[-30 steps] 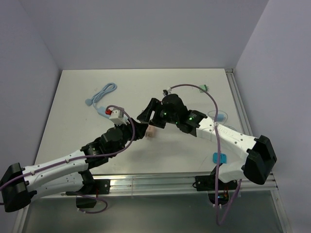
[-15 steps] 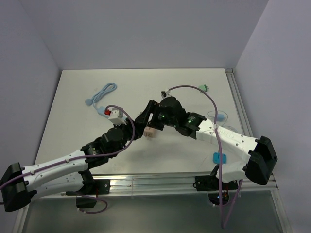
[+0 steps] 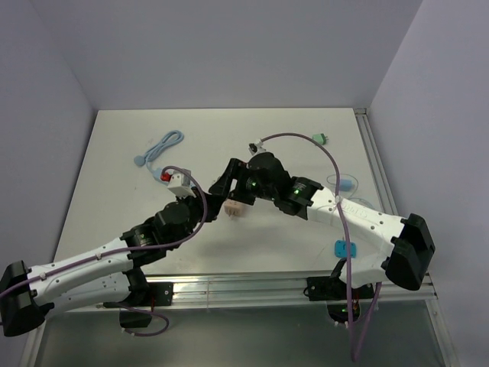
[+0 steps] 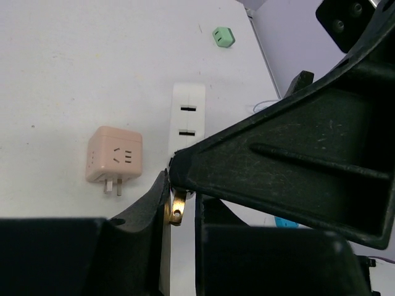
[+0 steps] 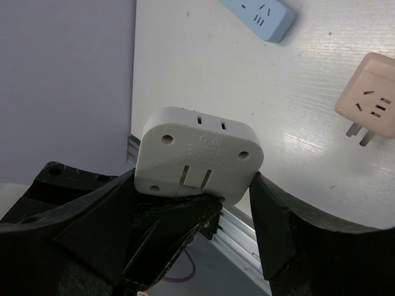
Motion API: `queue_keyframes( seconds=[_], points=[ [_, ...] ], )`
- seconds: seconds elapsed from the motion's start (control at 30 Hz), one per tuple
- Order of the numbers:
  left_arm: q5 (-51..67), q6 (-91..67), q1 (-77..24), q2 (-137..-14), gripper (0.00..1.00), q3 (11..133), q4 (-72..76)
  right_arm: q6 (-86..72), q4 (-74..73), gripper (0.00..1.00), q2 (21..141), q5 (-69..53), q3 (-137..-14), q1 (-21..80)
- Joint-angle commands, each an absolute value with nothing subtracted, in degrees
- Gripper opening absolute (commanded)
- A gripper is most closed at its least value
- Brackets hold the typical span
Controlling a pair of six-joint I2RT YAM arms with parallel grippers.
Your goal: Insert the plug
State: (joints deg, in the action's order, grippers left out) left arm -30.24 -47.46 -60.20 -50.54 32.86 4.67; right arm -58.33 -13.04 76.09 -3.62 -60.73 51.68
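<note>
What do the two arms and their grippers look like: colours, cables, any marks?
The left arm and right arm have white shells with black joints. A purple cable runs along each. The left gripper and right gripper are black, broad and wedge-shaped. Small green lights glow on the right arm.

Pink adapter (image 4: 115,156) sits near white adapter (image 4: 187,120); passage between seems tight.

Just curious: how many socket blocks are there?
3: a white one in the right gripper, a pink one on the table nearby, a blue one farther off. More may be hidden.
</note>
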Motion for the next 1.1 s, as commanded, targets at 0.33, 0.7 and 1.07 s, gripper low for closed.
queue_keyframes(
  seconds=[0.33, 0.7, 1.07],
  points=[
    [-15.5, -39.1, -57.7, -41.0, 0.0, 35.8, 1.1, -37.6, -16.6, 0.92, 70.6, -24.4, -61.9, 45.2],
    [10.9, -39.4, -51.0, -40.2, 0.0, 35.7, 6.4, -26.4, -6.7, 0.86, 55.0, -44.0, -50.0, 41.9],
    [25.0, -41.7, -48.5, -43.9, 0.0, 35.5, 14.2, -24.4, -9.8, 0.69, 53.3, -41.8, -49.2, 41.7]
  ],
)
